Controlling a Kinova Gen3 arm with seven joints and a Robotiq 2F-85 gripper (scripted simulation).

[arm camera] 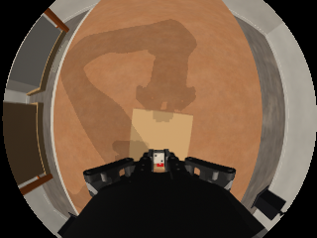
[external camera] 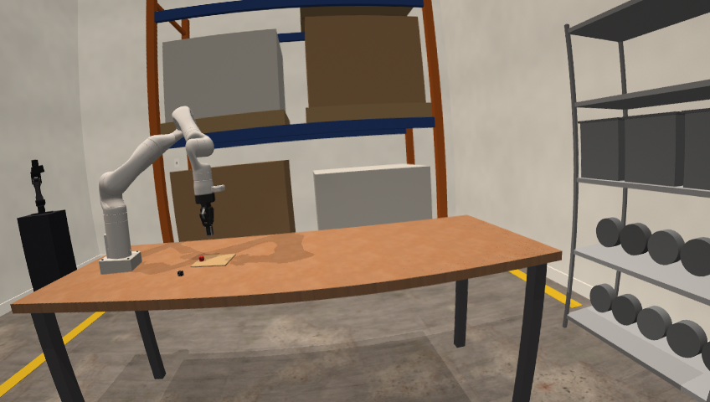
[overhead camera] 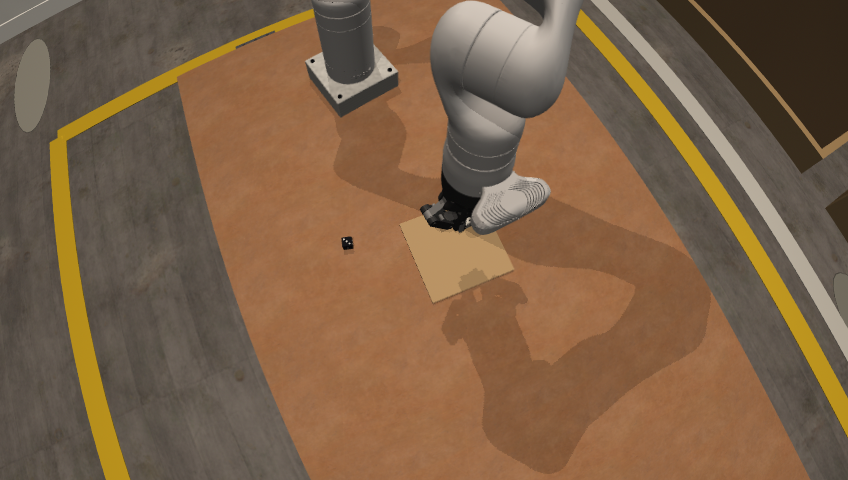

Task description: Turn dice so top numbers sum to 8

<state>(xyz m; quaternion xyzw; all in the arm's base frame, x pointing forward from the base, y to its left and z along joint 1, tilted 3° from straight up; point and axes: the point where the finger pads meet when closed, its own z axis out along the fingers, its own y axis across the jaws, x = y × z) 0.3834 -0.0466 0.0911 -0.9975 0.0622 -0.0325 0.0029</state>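
My gripper (overhead camera: pixel 443 223) hangs well above the mat's near-base edge in the side view (external camera: pixel 208 229). It is shut on a small pale die (arm camera: pixel 158 158) that shows between the fingertips in the wrist view. The tan mat (overhead camera: pixel 455 256) lies flat on the table and also shows in the wrist view (arm camera: pixel 161 131). A red die (external camera: pixel 200 258) sits on the mat, near the middle of the edge nearest the base, right below the gripper, and the gripper hides it in the overhead view. A black die (overhead camera: pixel 347 242) lies on the bare table to the left of the mat, also seen from the side (external camera: pixel 180 272).
The arm's base (overhead camera: pixel 351 77) stands on the table behind the mat. The arm's wrist housing (overhead camera: pixel 511 202) hangs over the mat's far edge. The arm's shadow falls across the mat and the table.
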